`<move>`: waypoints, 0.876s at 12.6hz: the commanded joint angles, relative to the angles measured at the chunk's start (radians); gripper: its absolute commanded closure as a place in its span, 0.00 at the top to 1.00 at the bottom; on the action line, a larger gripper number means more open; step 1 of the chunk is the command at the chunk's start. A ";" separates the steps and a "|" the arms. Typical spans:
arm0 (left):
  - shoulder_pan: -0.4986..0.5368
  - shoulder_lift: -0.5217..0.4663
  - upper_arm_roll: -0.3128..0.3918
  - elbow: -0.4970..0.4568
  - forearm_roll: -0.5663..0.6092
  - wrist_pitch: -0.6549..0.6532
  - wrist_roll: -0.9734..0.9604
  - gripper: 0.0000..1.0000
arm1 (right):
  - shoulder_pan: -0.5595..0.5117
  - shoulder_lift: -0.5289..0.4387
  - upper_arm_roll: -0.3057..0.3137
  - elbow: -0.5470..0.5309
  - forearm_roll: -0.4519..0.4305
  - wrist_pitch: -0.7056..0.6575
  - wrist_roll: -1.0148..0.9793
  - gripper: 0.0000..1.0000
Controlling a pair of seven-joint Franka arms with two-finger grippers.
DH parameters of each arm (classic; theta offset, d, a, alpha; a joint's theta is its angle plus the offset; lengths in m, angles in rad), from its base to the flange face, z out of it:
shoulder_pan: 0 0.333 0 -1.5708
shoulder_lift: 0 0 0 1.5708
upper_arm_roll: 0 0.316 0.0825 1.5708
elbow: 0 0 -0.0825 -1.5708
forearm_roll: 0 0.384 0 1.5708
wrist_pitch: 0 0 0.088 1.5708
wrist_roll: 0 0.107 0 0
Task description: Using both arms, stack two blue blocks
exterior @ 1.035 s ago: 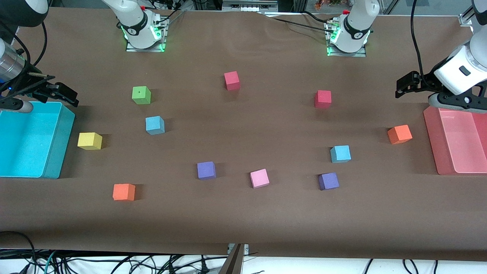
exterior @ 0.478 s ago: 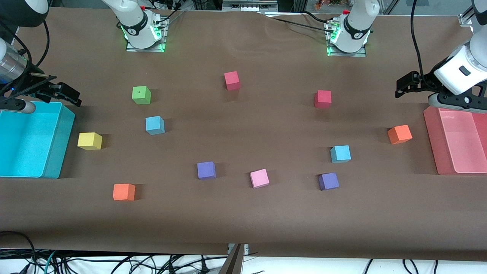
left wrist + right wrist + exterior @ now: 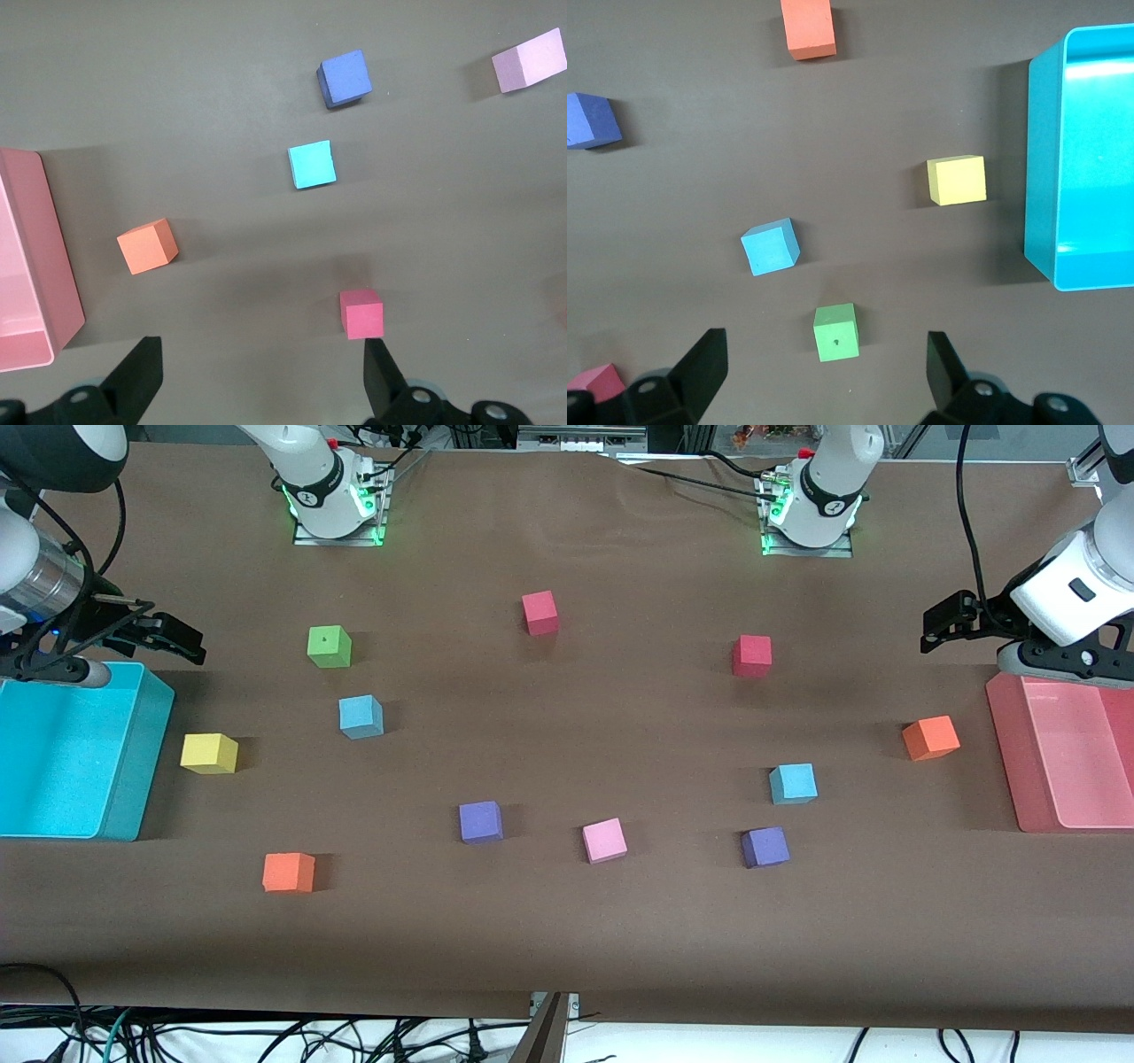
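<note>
Nothing was stacked yet: both blue blocks (image 3: 361,716) (image 3: 793,783) sat well apart on the worktop (image 3: 567,921), either side of the pink block (image 3: 604,840), while the left pincer (image 3: 941,624) and right pincer (image 3: 168,642) hung spread and empty above the worktop's ends.

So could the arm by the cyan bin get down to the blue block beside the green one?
Probably yes: the right gripper is open and empty above the cyan bin's corner, and the blue block sits alone, apart from the green block.

Bright even light, soft shadows
</note>
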 commanded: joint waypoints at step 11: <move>-0.002 0.014 0.001 0.035 -0.023 -0.029 -0.012 1.00 | 0.001 0.009 0.007 -0.102 0.009 -0.002 -0.147 0.99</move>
